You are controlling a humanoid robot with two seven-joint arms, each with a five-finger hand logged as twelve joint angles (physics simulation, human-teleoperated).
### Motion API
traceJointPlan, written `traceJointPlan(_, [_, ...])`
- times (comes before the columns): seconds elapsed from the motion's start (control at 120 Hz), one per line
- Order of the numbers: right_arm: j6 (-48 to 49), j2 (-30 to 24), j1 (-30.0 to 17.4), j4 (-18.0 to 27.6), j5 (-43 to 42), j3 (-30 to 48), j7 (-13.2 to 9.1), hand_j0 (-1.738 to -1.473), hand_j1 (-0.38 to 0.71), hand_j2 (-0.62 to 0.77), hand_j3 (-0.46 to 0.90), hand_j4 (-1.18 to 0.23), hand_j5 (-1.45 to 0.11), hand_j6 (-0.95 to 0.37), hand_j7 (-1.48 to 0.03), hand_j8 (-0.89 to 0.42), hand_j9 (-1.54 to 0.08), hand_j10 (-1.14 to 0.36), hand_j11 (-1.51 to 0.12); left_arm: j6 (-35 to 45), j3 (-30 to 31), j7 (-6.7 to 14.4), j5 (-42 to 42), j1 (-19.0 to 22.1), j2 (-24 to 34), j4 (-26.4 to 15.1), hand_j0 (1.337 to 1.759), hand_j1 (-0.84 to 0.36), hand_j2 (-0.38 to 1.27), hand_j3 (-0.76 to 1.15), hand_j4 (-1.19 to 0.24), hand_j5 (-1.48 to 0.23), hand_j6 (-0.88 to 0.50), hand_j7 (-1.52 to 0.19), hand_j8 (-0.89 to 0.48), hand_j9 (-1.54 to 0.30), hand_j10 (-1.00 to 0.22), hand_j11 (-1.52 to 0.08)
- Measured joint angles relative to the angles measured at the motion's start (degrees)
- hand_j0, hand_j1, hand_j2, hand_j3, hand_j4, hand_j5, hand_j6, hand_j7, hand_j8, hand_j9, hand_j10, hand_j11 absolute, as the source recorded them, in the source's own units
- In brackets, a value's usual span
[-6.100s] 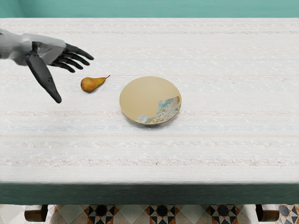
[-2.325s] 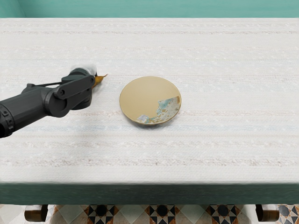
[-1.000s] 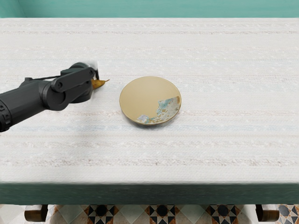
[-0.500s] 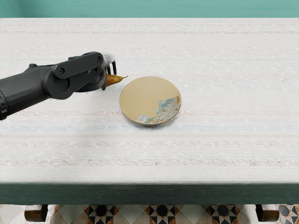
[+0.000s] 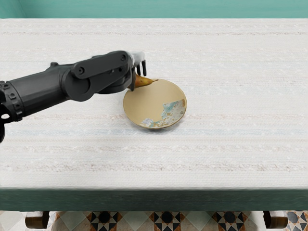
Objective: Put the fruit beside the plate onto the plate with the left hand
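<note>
Pear (image 5: 141, 82) now over plate (image 5: 153, 127) rim

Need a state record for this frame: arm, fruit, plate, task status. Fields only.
active arm: left, entering from the picture's left edge
left hand: closed on the pear, fingers mostly hidden behind the wrist
pear: held, its stem end poking out over the plate's upper-left rim
plate: tan, blue-white patch at lower right, nothing lying in it
table: white cloth
right arm: not in view
task status: pear not yet set on the plate
</note>
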Motion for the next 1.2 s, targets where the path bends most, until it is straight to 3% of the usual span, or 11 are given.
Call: traceJointPlan(1.2, [0.00, 0.00, 0.00, 0.00, 0.00, 0.00, 0.00, -1.658, -0.35, 0.00, 0.00, 0.00, 0.00, 0.00, 0.00, 0.00, 0.00, 0.00, 0.00, -0.26, -0.67, 0.01, 0.16, 1.59, -0.13, -1.54, 1.658, -0.33, 0.42, 0.00, -0.60, -0.80, -0.50, -0.79, -0.48, -0.78, -0.57, -0.79])
